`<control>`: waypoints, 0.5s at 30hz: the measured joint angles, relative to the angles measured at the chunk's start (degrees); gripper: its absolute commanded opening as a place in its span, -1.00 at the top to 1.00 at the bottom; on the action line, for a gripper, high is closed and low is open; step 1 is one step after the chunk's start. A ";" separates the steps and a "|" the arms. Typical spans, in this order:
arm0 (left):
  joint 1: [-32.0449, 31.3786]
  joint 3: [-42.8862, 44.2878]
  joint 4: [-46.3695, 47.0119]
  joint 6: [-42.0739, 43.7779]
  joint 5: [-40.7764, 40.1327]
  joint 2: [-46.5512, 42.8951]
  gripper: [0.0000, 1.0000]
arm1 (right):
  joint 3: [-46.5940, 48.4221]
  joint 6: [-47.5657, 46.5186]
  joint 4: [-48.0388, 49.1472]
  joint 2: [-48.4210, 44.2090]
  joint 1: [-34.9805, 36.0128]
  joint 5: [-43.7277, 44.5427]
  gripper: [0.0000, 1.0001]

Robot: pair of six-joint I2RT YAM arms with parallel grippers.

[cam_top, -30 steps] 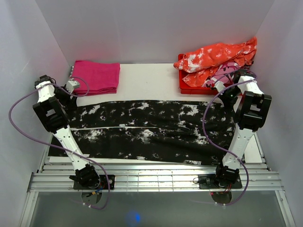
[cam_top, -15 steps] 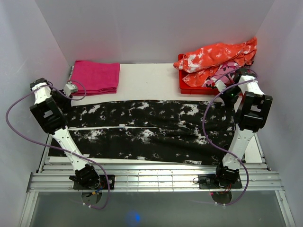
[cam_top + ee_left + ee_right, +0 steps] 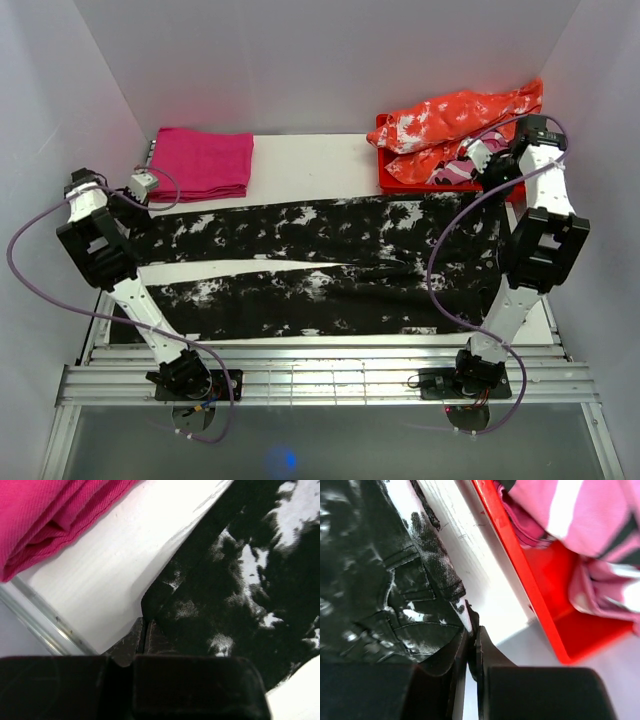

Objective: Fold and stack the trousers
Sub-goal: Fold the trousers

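The black trousers [image 3: 310,240] with white splotches lie stretched across the table, their far leg lifted and pulled toward the back. My left gripper [image 3: 145,622] is shut on the trousers' far left hem corner [image 3: 160,592], near the magenta cloth. My right gripper [image 3: 472,630] is shut on the waistband corner [image 3: 447,587] at the far right, beside the red bin. In the top view the left gripper [image 3: 128,196] and right gripper [image 3: 487,180] hold the far edge taut between them.
A folded magenta cloth [image 3: 205,162] lies at the back left. A red bin [image 3: 400,180] at the back right holds an orange-and-white garment [image 3: 460,115] and pink striped cloth [image 3: 580,510]. The table's metal left rim [image 3: 35,615] runs close to the left gripper.
The left gripper closed on the far left hem. The right arm moved up, lifting the far leg away from the near leg and opening a white gap between them.
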 measured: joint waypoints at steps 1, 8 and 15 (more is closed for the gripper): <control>0.44 -3.17 2.14 -0.44 0.79 -2.32 1.00 | -0.57 -0.15 -0.24 -1.90 -0.11 -0.37 0.85; 8.15 -28.22 18.49 -0.39 9.70 -26.45 1.00 | -19.23 -2.99 0.02 -22.36 -3.91 -3.10 0.85; 21.27 -47.74 17.31 16.92 15.19 -44.96 1.00 | -46.88 -12.33 2.47 -40.06 -10.95 -2.23 0.84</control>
